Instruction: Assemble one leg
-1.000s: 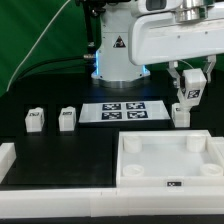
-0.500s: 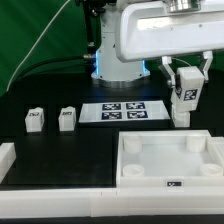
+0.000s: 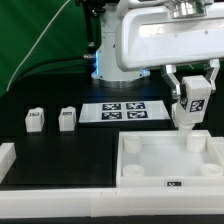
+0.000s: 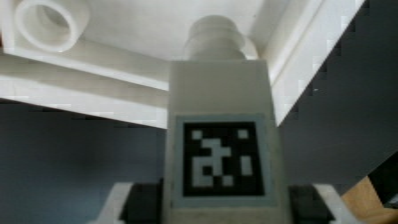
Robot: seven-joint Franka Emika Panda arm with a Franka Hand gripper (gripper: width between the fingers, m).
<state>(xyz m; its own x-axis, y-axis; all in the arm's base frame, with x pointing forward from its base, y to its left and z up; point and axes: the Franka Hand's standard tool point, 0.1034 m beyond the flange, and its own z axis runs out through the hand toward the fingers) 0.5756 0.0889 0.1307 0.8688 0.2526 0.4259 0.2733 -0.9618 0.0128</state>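
My gripper (image 3: 194,94) is shut on a leg (image 3: 191,104), a white block with a black-and-white tag. It holds the leg at a tilt over the far right corner of the large white tray-like part (image 3: 168,176). I cannot tell whether the leg's lower end touches the tray. In the wrist view the leg (image 4: 221,115) runs out from between the fingers (image 4: 146,205), its round peg end over the tray wall beside a round corner socket (image 4: 48,26). Two more legs (image 3: 34,120) (image 3: 67,118) stand on the black table at the exterior view's left.
The marker board (image 3: 122,110) lies flat behind the tray, in front of the arm's base (image 3: 118,60). A white wall (image 3: 60,190) runs along the table's near edge, with a raised end at the exterior view's left. A green backdrop is behind.
My gripper has moved with the leg a little toward the exterior camera, closer to the tray's far right corner. The other legs have not moved.
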